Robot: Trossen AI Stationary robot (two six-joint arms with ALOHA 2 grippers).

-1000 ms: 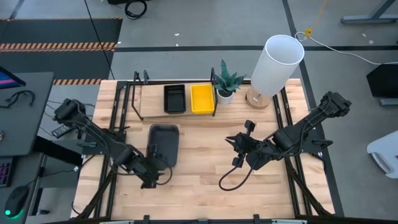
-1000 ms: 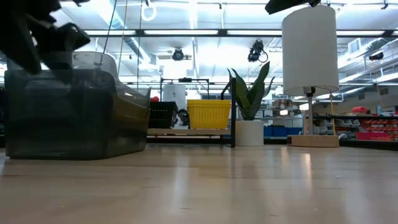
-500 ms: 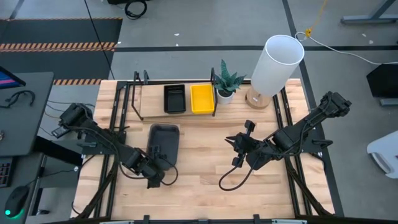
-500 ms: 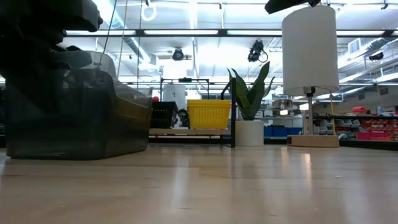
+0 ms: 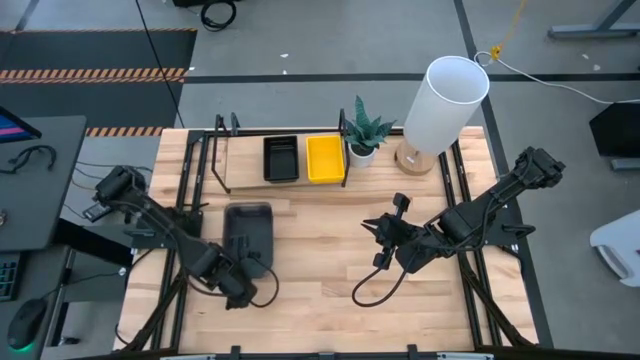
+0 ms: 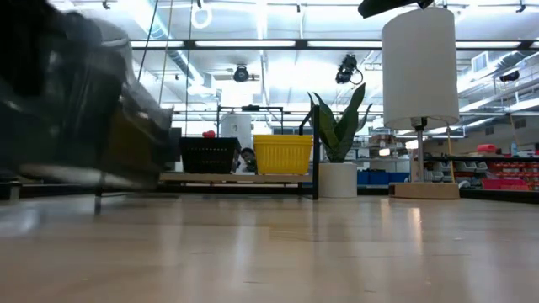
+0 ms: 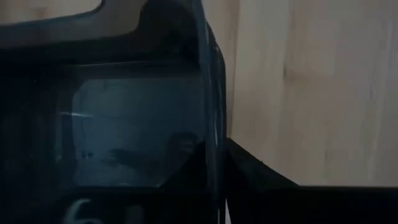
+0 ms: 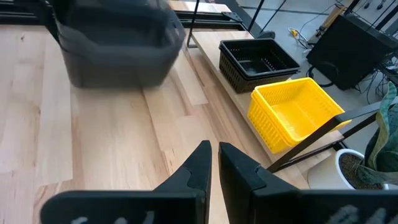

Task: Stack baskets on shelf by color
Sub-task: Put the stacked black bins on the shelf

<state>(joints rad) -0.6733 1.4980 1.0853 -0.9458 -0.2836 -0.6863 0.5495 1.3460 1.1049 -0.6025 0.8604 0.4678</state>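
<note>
Left tool [image 5: 243, 283] clamped on dark grey basket [image 5: 248, 232], right tool [image 8: 214, 157] together, no readable writing

A dark grey plastic basket with rounded corners [image 5: 248, 232] is held above the light brown wooden table [image 5: 330, 300]. A bright yellow plastic basket with a grid pattern [image 5: 324, 159] sits on the pale wood shelf with a thin black frame [image 5: 243, 180]. Beside the yellow basket is a black plastic basket with slats [image 5: 281, 157]. On its other side is a green plant in a white pot [image 5: 365, 133], then a white lamp [image 5: 443, 100].
</note>
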